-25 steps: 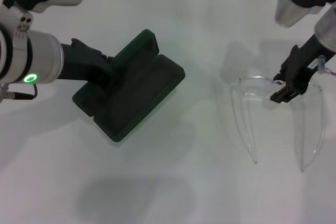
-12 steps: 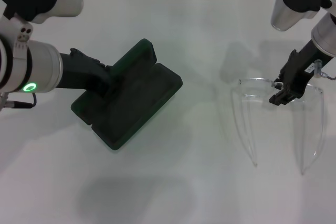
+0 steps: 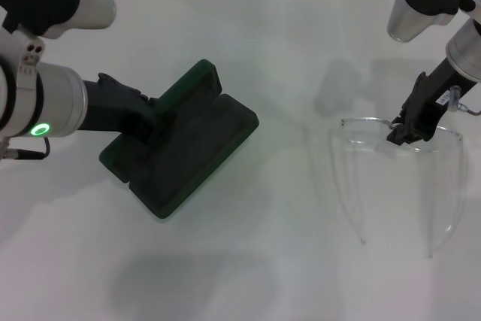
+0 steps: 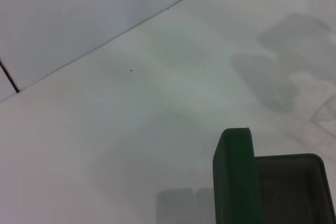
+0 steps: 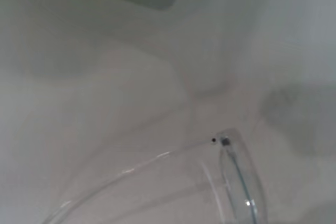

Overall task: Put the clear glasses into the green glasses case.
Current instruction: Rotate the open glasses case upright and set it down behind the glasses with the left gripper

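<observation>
On the white table (image 3: pixel 285 50), right gripper (image 3: pixel 404 131) pinches the clear glasses (image 3: pixel 391 163) at their bridge

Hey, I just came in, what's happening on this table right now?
A two-armed robot is packing glasses. Its left tool holds the green case, which is open above the table. Its right tool is at the front of the clear glasses, off to the case's right, with their arms pointing toward the robot. The glasses are not in the case yet.
</observation>
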`<state>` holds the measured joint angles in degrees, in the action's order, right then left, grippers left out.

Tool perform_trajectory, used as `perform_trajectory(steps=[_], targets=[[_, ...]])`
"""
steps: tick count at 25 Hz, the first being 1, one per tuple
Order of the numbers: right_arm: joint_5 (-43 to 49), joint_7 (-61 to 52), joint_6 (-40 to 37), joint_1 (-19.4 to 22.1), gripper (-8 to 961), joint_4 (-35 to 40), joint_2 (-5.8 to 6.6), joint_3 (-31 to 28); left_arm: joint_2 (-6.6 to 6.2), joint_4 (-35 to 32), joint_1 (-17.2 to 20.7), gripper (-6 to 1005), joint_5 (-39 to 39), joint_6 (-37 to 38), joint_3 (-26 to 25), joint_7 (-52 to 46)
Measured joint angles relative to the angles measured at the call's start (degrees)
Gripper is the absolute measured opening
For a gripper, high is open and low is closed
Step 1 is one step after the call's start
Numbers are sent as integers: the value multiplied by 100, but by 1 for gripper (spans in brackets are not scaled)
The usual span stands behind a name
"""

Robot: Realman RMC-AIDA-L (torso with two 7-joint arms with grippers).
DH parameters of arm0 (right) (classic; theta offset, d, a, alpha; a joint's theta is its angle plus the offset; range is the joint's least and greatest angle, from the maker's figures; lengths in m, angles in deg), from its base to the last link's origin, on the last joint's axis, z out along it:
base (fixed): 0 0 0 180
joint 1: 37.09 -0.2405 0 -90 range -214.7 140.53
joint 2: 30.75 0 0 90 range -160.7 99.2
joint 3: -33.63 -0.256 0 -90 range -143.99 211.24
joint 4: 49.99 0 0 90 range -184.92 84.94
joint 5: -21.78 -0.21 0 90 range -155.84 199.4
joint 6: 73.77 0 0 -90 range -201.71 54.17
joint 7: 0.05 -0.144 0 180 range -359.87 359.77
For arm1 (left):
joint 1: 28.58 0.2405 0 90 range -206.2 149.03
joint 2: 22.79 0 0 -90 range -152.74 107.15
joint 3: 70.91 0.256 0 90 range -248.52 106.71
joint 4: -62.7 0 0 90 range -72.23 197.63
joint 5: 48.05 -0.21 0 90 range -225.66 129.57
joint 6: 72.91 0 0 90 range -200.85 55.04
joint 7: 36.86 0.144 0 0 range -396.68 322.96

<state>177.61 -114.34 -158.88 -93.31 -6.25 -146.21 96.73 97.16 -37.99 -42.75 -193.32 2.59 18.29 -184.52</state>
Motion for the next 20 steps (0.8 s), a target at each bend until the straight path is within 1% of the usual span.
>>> perform_trajectory(steps=[1,6,8,10,12,14,17,18,19,20], targets=[[0,-16,14,2,299,8,-5,0,-2,0,8,205,0,-1,-4,1],[24,-75,56,50,109,102,-12,0,-8,-16,65,205,-17,-16,-23,2],[31,-76,58,154,103,265,-14,0,-8,-5,70,204,-19,-51,-24,7],[-26,-76,-9,350,96,611,-29,0,-8,-9,74,204,-21,-68,-24,12],[-239,-79,-187,640,90,1151,-44,0,-12,-36,74,204,-30,-71,-25,30],[-639,-123,-443,1027,90,1864,-53,1,-17,-61,67,204,-30,-72,-25,158],[-1331,-288,-903,1772,90,3221,-49,6,-7,-73,20,204,-15,-72,-7,418],[-1449,-310,-976,1931,89,3512,-44,7,-5,-75,-12,204,-12,-72,3,472],[-1731,-312,-1084,2342,89,4173,-35,6,-6,-78,-54,204,-11,-72,4,490],[-1864,-306,-1103,2536,89,4436,-35,3,-8,-78,-98,204,-9,-72,5,502]])
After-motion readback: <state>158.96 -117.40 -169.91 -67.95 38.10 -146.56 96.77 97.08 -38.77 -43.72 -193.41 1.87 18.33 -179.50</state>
